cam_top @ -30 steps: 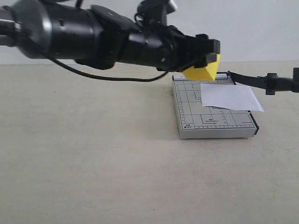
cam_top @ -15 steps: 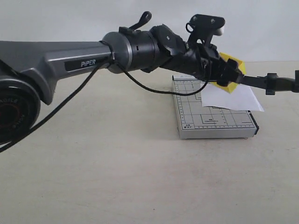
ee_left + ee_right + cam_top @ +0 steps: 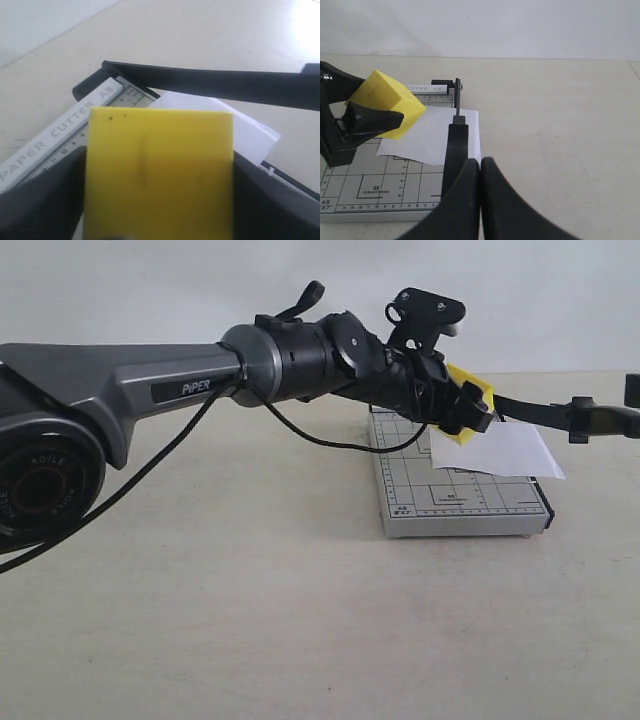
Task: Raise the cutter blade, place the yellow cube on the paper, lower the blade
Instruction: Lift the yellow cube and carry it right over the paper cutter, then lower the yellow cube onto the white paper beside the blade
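Note:
My left gripper [image 3: 466,410] is shut on the yellow cube [image 3: 472,400], which hangs tilted just above the far-left end of the white paper [image 3: 505,450]. In the left wrist view the cube [image 3: 160,170] fills the space between the dark fingers [image 3: 45,200]. The paper [image 3: 440,135] lies on the grey gridded cutter board [image 3: 410,490]. The cutter blade [image 3: 530,412] stands raised over the board's right side. Its handle end [image 3: 457,145] rests against my right gripper [image 3: 480,162], whose fingers are shut together beside it.
The cutter board [image 3: 380,185] sits on a plain beige table [image 3: 200,620], with a white wall behind. The long left arm [image 3: 150,390] spans the scene from the left edge to the board.
The left arm carried the cube rightward from the board's far-left corner to over the paper, then eased slightly back and down. The blade stayed put; the right gripper shifted slightly.

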`<state>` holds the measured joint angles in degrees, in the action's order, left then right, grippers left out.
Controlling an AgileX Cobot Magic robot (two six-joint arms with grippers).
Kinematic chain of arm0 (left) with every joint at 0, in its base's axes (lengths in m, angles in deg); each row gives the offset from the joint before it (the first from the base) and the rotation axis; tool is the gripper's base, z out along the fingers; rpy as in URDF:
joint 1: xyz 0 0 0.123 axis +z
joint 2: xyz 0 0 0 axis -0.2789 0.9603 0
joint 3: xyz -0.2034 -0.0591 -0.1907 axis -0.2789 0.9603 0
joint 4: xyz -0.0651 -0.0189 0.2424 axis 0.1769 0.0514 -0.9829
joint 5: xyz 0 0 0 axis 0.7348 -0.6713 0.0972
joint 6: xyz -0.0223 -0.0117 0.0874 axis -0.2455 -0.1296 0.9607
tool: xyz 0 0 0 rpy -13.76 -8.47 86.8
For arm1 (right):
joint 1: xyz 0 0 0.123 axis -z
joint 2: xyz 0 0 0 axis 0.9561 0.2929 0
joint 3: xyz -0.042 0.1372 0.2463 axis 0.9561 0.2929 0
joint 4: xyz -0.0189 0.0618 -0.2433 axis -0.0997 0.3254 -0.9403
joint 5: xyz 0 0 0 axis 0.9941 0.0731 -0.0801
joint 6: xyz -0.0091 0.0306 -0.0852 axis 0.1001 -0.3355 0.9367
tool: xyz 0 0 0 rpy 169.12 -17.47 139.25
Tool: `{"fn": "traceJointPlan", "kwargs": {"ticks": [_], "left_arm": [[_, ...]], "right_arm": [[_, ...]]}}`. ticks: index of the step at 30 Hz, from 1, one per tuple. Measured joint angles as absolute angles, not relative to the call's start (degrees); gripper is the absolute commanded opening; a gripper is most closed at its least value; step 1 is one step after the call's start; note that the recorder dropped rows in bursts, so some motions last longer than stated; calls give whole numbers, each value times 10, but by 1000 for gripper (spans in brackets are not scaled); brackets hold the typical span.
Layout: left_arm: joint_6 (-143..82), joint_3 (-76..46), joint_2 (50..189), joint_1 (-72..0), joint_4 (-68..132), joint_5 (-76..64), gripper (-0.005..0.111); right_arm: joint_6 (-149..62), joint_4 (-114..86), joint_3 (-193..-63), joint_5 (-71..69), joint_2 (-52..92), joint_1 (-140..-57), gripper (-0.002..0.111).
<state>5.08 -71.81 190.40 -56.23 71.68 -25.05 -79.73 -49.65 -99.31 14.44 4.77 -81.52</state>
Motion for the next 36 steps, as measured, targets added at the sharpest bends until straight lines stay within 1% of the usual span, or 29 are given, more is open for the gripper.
{"fn": "traceJointPlan", "kwargs": {"ticks": [11,24,25,27,29,32,34,35,36], "left_arm": [[78,-718,1908,-560,716,-253,4],[87,-719,1925,-560,716,-259,5],[89,-719,1925,-560,716,-257,6],[96,-719,1926,-560,716,-252,14],[99,-719,1926,-560,716,-250,29],[102,-719,1926,-560,716,-247,58],[102,-719,1926,-560,716,-241,72],[102,-719,1926,-560,716,-236,77],[102,-719,1926,-560,716,-231,80]], "right_arm": [[-802,-493,-993,107,48,-815,0],[-802,-493,-993,105,48,-815,0],[-802,-493,-993,105,48,-815,0],[-802,-493,-993,105,48,-815,0],[-802,-493,-993,105,48,-815,0],[-802,-493,-993,105,48,-815,0],[-802,-493,-993,105,48,-815,0],[-802,-493,-993,105,48,-815,0],[-802,-493,-993,105,48,-815,0]]}}
